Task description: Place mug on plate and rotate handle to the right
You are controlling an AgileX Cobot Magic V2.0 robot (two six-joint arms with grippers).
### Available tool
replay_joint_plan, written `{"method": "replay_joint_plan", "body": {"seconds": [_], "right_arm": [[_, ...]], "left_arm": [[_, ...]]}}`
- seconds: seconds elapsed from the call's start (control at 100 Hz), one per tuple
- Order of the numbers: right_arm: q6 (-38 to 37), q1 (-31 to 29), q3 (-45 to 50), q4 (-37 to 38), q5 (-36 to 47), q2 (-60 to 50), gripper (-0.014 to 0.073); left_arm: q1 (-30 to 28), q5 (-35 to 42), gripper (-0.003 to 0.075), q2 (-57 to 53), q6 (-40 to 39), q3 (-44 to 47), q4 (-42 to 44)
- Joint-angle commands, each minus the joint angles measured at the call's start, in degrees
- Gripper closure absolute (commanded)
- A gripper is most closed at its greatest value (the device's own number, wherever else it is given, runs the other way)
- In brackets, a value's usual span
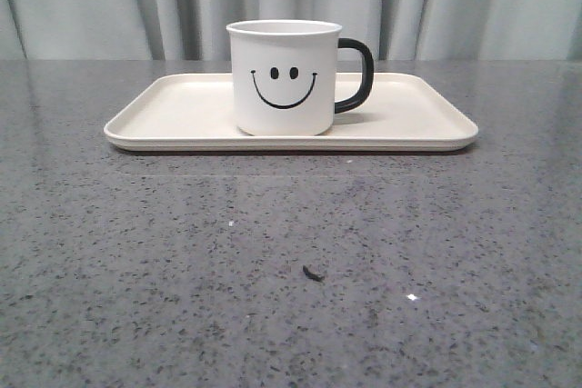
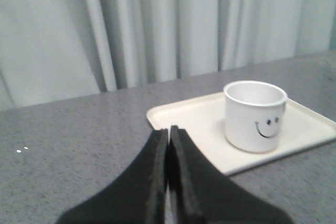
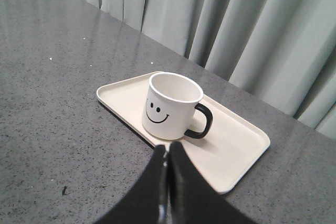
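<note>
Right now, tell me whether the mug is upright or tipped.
Upright: the mug stands flat on the plate, rim level, opening upward.

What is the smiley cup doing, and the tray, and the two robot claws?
mug: upright, empty, standing on the plate, face toward the front camera.
handle: points right in the front view.
plate: flat on the table, holding only the mug.
left gripper: shut, holding nothing.
right gripper: shut, holding nothing.

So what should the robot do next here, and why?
Probably nothing more than keep both arms back. The mug already stands upright on the plate, and its handle points right in the front view. The left gripper and right gripper are shut, empty and clear of the mug, so the job looks done.
</note>
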State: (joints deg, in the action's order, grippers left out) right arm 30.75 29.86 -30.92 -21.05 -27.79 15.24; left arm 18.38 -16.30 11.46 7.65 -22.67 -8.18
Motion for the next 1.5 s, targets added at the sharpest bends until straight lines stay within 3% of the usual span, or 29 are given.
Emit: {"method": "replay_joint_plan", "body": {"seconds": [0.0,0.29,0.56,1.49], "right_arm": [[0.17,-0.13,-1.25,-0.86,4.25,0.42,0.0655],[0.17,-0.13,-1.25,-0.86,4.25,0.42,0.0655],[0.17,-0.13,-1.25,-0.86,4.19,0.42,0.0655],[0.17,-0.13,-1.25,-0.86,4.31,0.42,0.0655]], "left_arm": [[-3.11,11.71,0.0739,0.45,-0.06,1.54,0.11],[-11.92,14.71,0.0739,-6.35,-0.06,11.8,2.05],[-19.1,17.59,0.0739,-13.59,-5.08,20.78,4.78],[-19.87,16.3,0.0739,-13.59,-5.08,23.14,5.18]]}}
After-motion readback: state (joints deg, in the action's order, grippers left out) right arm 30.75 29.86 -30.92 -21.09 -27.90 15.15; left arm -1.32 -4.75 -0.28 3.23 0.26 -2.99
